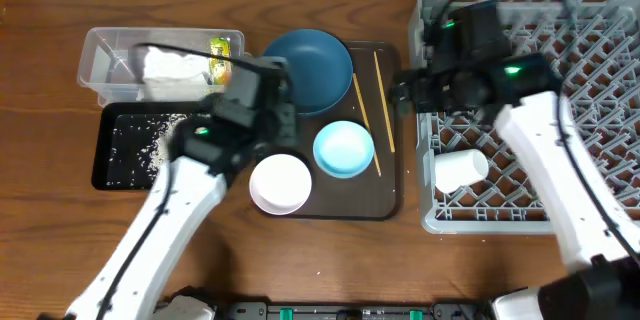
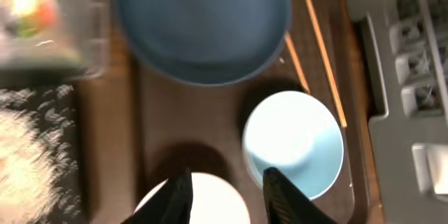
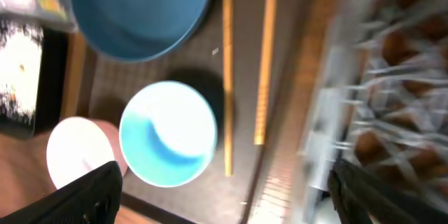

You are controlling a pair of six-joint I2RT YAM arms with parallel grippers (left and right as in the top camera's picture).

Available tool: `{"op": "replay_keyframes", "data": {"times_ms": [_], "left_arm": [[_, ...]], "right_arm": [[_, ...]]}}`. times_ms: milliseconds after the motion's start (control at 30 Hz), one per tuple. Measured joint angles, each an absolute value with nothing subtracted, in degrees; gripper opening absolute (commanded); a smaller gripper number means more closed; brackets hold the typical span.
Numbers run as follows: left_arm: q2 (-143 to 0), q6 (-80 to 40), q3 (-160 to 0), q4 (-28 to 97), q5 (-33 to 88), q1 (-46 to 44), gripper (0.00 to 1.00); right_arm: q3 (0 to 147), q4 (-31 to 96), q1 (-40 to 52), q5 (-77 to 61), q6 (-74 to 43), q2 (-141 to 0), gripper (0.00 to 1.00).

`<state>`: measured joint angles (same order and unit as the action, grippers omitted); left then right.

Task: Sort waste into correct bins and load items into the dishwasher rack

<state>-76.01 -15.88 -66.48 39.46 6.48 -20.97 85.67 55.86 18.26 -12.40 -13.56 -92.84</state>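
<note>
Left gripper (image 2: 227,199) hovers over the white bowl (image 2: 213,197), jaws spread, holding nothing; right gripper (image 3: 231,199) splayed wide too, probably above the chopsticks (image 3: 227,77), pretty blurry though.

1. Bowls: three. White bowl (image 1: 280,182) under the left gripper (image 2: 227,182), pale blue bowl (image 1: 344,148) just to its right, large dark blue bowl (image 1: 310,68) ahead of it.
2. Wooden chopsticks (image 1: 384,100): two, below the right gripper (image 3: 225,182).
3. White cup (image 1: 460,170): one, in the dishwasher rack.
4. Bins: two. Clear tub (image 1: 100,55) and black tray (image 1: 105,165), both left of the left gripper.
5. Waste: one crumpled tissue (image 1: 165,70), one snack wrapper (image 1: 219,57); the crumbs (image 1: 140,145) are too many to count.
6. Dishwasher rack (image 1: 600,60): one. Brown serving tray (image 1: 385,198): one.
</note>
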Motion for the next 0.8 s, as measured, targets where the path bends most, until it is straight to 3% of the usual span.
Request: {"op": "replay_keyframes", "data": {"times_ms": [333, 467, 633, 667, 800], "left_arm": [[-74.0, -16.7, -66.5, 43.0, 7.2, -12.0, 0.48], [-74.0, -16.7, -66.5, 43.1, 7.1, -11.7, 0.49], [-74.0, -16.7, -66.5, 43.1, 7.1, -11.7, 0.55], [-74.0, -16.7, -66.5, 43.1, 7.1, -11.7, 0.62], [-74.0, -16.4, -66.5, 43.2, 7.1, -11.7, 0.77]], "right_arm": [[84.2, 54.0, 27.4, -11.9, -15.0, -106.2, 0.64], [84.1, 53.2, 28.4, -11.5, -15.2, -111.0, 0.42], [84.0, 52.6, 28.8, -11.3, -15.4, -115.6, 0.06], [83.9, 52.6, 28.8, -11.1, -15.4, -115.9, 0.01], [83.8, 52.2, 28.8, -10.9, -15.7, -116.0, 0.01]]}}
